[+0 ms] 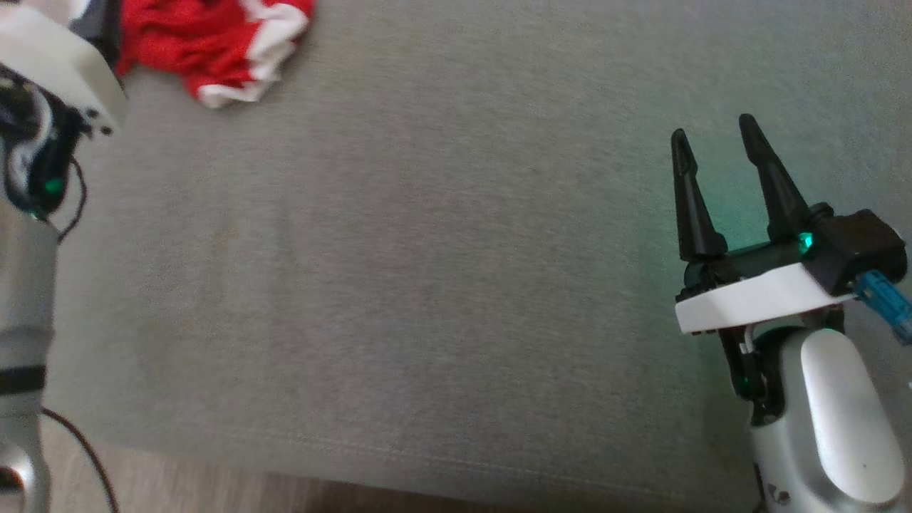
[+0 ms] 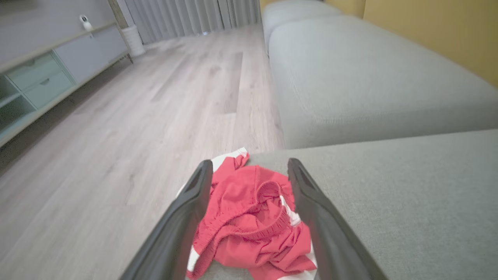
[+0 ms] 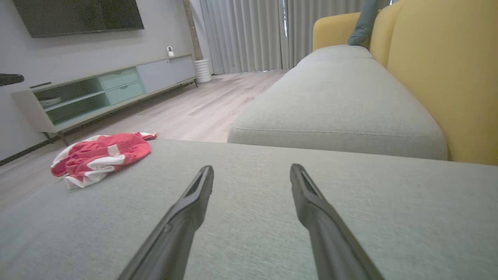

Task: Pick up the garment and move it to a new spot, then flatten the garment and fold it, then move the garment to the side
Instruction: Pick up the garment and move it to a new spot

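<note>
The garment (image 1: 214, 50) is a crumpled red piece with white trim, lying at the far left corner of the grey cushion (image 1: 456, 285). My left gripper (image 2: 249, 163) hovers right over it, open, with the red cloth (image 2: 249, 217) showing between and below the two fingers; whether they touch it I cannot tell. In the head view the left arm's white wrist (image 1: 57, 64) sits beside the garment. My right gripper (image 1: 712, 128) stands open and empty over the cushion's right side, far from the garment (image 3: 101, 155).
The cushion's front edge (image 1: 399, 456) borders wooden floor (image 2: 116, 116). A grey sofa seat (image 3: 334, 101) with a yellow back (image 3: 447, 70) lies beyond the cushion. A low TV cabinet (image 3: 97, 89) stands along the wall, across the floor.
</note>
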You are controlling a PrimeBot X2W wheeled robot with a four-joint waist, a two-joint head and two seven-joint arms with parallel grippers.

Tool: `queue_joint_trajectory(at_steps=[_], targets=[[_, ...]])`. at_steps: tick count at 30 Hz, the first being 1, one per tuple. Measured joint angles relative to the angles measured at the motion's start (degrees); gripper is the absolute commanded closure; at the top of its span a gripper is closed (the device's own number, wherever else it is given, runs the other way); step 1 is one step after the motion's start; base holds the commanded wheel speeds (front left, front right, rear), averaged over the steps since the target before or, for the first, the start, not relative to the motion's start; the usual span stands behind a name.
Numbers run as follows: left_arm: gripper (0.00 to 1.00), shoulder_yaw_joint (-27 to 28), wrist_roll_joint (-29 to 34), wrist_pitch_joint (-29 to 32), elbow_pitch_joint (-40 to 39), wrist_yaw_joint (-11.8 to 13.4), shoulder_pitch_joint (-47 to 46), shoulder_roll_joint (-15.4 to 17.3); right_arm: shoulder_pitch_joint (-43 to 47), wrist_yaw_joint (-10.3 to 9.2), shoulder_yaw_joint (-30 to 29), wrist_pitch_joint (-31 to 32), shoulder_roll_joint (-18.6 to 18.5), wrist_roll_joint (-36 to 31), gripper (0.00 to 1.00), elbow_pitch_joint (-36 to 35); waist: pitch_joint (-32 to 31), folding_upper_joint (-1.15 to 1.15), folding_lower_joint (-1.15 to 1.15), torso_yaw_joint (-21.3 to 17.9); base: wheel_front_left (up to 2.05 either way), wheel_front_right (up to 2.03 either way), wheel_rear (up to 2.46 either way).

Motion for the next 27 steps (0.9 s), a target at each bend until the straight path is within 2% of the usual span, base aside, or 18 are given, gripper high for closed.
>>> queue_joint_trajectory(at_steps=[7,10,13,16,17,18,21,27], targets=[[0.0,-4.0,-1.1,8.6,9.1,-0.6,-4.9,2.4,-0.1,0.0,-0.7,-0.2,0.0,0.0,0.0,-0.7,5.0,0.0,-0.01,-6.4,0.0,0.0,0.0],[0.0,-4.6,-1.1,9.4,13.5,-0.5,-6.5,3.1,-0.3,0.0,-0.6,-0.7,0.0,0.0,0.0,-0.8,7.4,0.0,-0.01,-8.7,0.0,0.0,0.0],[0.0,-4.7,-0.2,9.7,16.6,1.0,-7.1,4.2,-0.7,0.0,-0.4,-0.7,0.0,0.0,0.0,-1.1,8.7,0.0,-0.02,-9.8,0.0,0.0,0.0],[0.0,-4.6,-0.2,9.9,19.6,1.5,-7.1,4.6,-1.6,0.0,-0.4,-0.7,0.0,0.0,0.0,-1.4,9.5,0.0,-0.01,-10.4,0.0,0.0,0.0],[0.13,-4.6,-0.2,9.9,19.6,1.5,-7.1,4.6,-1.6,0.0,-0.4,-0.7,0.0,0.0,0.0,-1.4,9.5,0.0,-0.01,-10.4,0.0,0.0,0.0],[0.54,-4.5,-0.4,9.9,20.2,1.5,-7.1,4.5,-1.9,0.0,-0.4,-0.7,0.0,0.0,0.0,-1.4,9.7,0.0,-0.01,-10.5,0.0,0.0,0.0],[1.0,-4.4,-0.9,9.6,21.9,2.0,-7.1,4.5,-2.1,0.0,-0.6,-1.2,0.0,0.0,0.0,-1.2,9.6,0.0,-0.02,-10.3,0.0,0.0,0.0],[1.0,-4.5,-0.8,5.7,23.6,2.8,-7.1,4.6,-2.1,0.0,-0.6,-1.9,0.0,0.6,0.0,-0.2,8.2,0.0,-0.02,-9.7,0.0,0.0,0.0]])
